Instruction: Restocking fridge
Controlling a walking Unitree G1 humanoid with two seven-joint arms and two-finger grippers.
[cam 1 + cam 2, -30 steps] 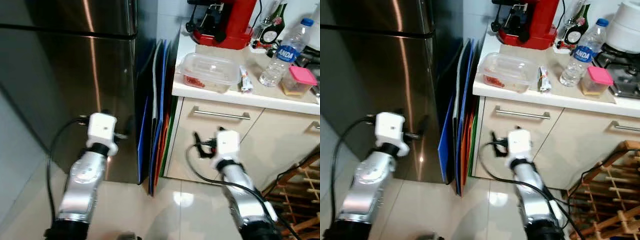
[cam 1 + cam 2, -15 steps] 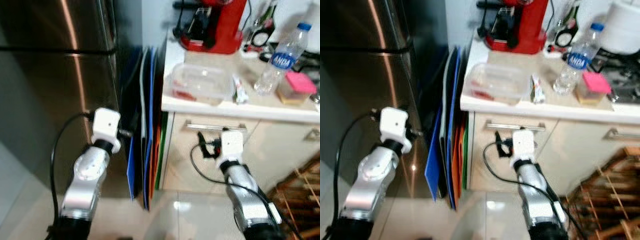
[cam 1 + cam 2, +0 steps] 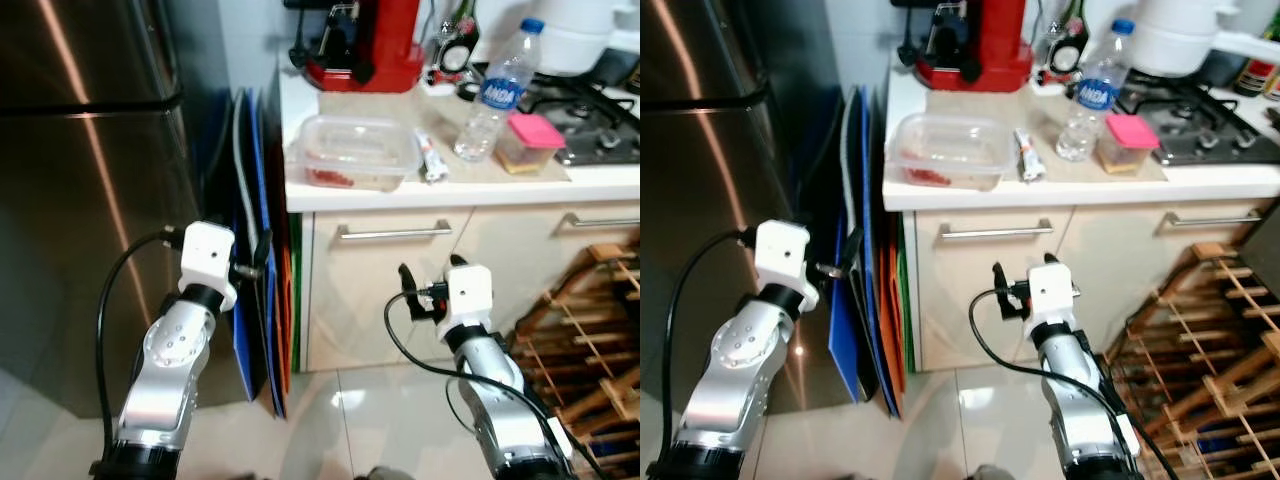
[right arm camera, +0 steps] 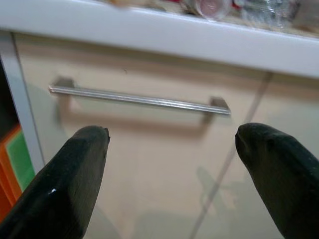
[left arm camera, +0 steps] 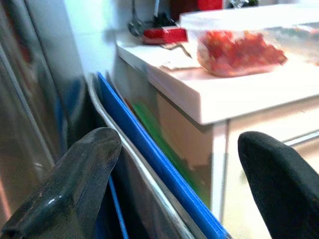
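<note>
I see the tall stainless-steel fridge (image 3: 80,180) on my left, doors closed, its dark side panel facing the cabinet. A stack of thin flat boards (image 3: 262,300), blue, white, orange and green, stands on edge in the gap between the fridge and the cabinet.

On the white tabletop (image 3: 440,185) sits a clear lidded plastic container with red food inside (image 3: 352,152), near the front edge at the fridge end. Just beside it lies a small white tube (image 3: 428,158). Further along stands a clear plastic water bottle with a blue cap and label (image 3: 493,95), and next to that a small tub with a pink lid (image 3: 532,142). A red appliance (image 3: 362,40) stands at the back of the tabletop. A gas hob (image 3: 590,105) lies at the far right.

Left tool (image 5: 174,184): fingers apart, holding nothing, raised in front of the board stack, pointing toward the cabinet corner. In the left wrist view the container of red food appears on the tabletop above the boards.

Right tool (image 4: 187,174): fingers apart, holding nothing, facing the cream drawer front with a horizontal metal bar handle (image 4: 139,99), not touching it.

A wooden slatted rack (image 3: 590,330) stands on the pale glossy tile floor (image 3: 340,420) to my right.
</note>
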